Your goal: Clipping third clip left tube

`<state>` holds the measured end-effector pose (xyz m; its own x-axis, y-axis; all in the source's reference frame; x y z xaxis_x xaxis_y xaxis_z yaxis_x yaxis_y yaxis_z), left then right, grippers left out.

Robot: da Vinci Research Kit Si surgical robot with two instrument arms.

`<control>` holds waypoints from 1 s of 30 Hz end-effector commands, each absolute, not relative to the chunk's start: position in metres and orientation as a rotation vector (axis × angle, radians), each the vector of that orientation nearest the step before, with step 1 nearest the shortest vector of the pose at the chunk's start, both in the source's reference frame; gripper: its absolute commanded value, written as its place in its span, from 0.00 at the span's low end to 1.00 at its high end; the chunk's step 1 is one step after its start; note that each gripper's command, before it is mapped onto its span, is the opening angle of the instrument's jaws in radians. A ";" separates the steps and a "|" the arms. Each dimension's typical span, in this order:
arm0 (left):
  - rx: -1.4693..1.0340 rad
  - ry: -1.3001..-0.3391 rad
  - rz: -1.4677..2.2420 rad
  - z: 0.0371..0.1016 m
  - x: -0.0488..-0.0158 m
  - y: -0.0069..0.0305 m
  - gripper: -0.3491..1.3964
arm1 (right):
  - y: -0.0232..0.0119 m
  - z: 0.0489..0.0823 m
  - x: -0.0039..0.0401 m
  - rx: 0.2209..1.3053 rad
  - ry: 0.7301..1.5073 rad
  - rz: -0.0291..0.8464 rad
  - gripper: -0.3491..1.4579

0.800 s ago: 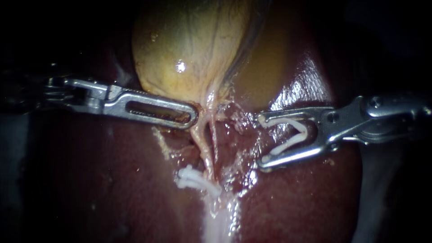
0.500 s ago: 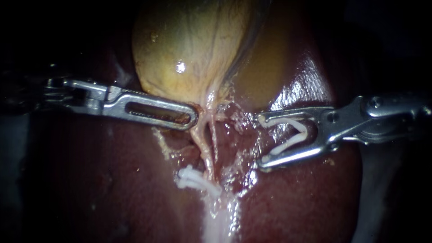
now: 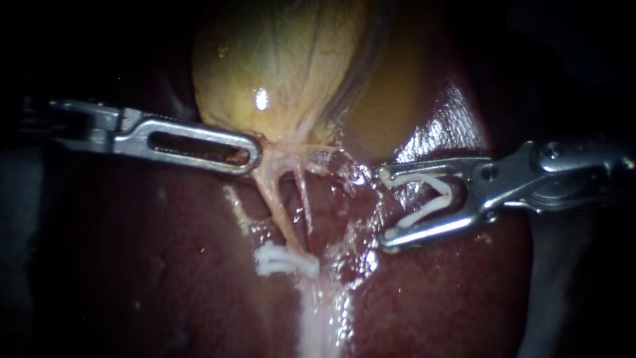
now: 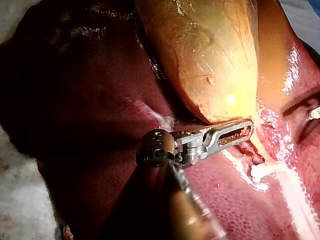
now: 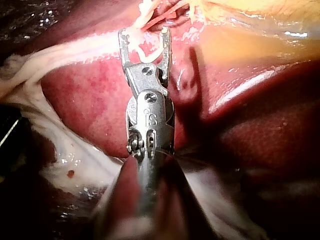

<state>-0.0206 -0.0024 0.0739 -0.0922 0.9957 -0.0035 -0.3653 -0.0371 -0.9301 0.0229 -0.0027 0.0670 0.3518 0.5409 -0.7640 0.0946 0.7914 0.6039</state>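
In the endoscope view, the gallbladder [image 3: 285, 73] lies yellow and shiny on the dark red, wet liver [image 3: 450, 298]. All around them the room is black. Your left instrument [image 3: 248, 154] has its jaws clenched on the lower end of the gallbladder, and the tissue there is stretched toward the jaws. From this end of the gallbladder the left tube [image 3: 273, 205] runs away, taut, with a thinner second tube [image 3: 303, 205] just beside it. At the end of the left tube far from the gallbladder, the white clips [image 3: 285, 260] sit across it, close together. Your right instrument [image 3: 385, 209] is on the other side of the tubes and apart from both. Its jaws stand wide, but each jaw holds one leg of the loaded clip [image 3: 424, 212], which is open like a V.

In the left wrist view, your left instrument [image 4: 247, 129] grips directly under the tip of the gallbladder [image 4: 210, 55], with the jaws together on the tissue. The white clips [image 4: 260, 172] are near, a little past the jaws. The liver [image 4: 75, 125] is dark and glossy, and outside its edge you see a pale sheet [image 4: 17, 200].

In the right wrist view, your right instrument [image 5: 144, 35] points toward the gallbladder [image 5: 260, 7], its jaws spread over the pink, wet liver [image 5: 250, 135]. Here the loaded clip cannot be seen clearly.
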 end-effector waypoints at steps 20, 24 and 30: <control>-0.900 -0.968 1.441 0.0735 -0.0198 -0.0026 0.00 | -0.0034 0.0673 0.0253 0.615 1.192 0.320 0.47; -0.900 -0.968 1.441 0.0734 -0.0198 -0.0026 0.00 | -0.0038 0.0680 0.0270 0.606 1.191 0.323 0.47; -0.900 -0.967 1.440 0.0734 -0.0200 -0.0026 0.00 | -0.0048 0.0695 0.0302 0.610 1.190 0.327 0.47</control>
